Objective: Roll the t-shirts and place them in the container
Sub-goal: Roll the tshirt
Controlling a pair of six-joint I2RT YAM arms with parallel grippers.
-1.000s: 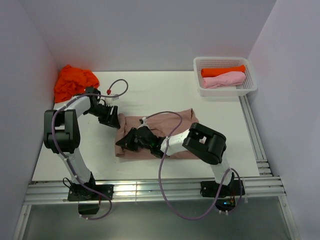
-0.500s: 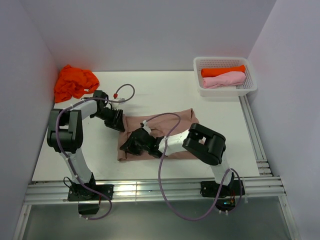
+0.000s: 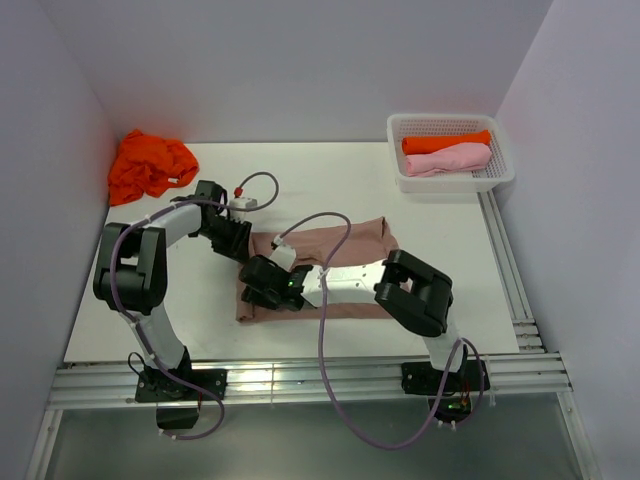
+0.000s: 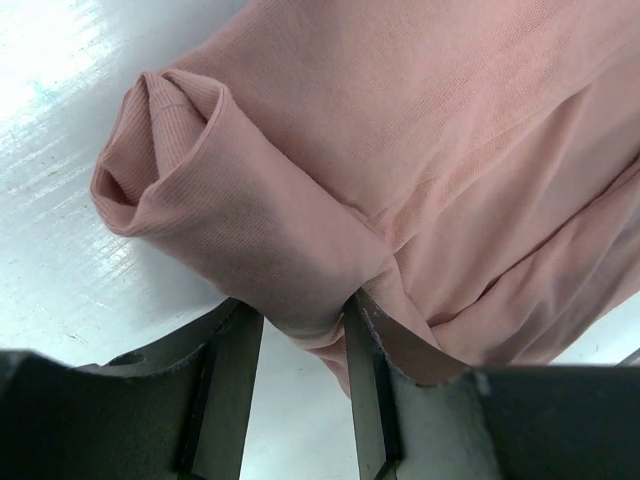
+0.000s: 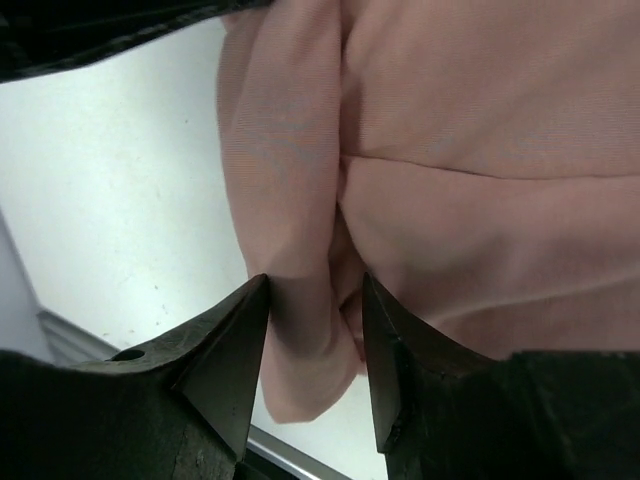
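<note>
Two jaws straddle the pinkish-brown t-shirt (image 4: 450,150) roll: left gripper (image 4: 300,312) pinches it, right gripper (image 5: 315,282) grip unclear; both should turn evenly.

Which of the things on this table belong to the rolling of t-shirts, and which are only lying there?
Belonging to the job:
- brown-pink t-shirt, partly rolled, in the middle
- crumpled orange t-shirt, far left corner
- rolled orange t-shirt and rolled pink t-shirt, far right

Only lying there:
- white mesh basket, holding those two rolls

White mesh basket (image 3: 450,184) at the far right corner of the white table (image 3: 330,178)
</note>
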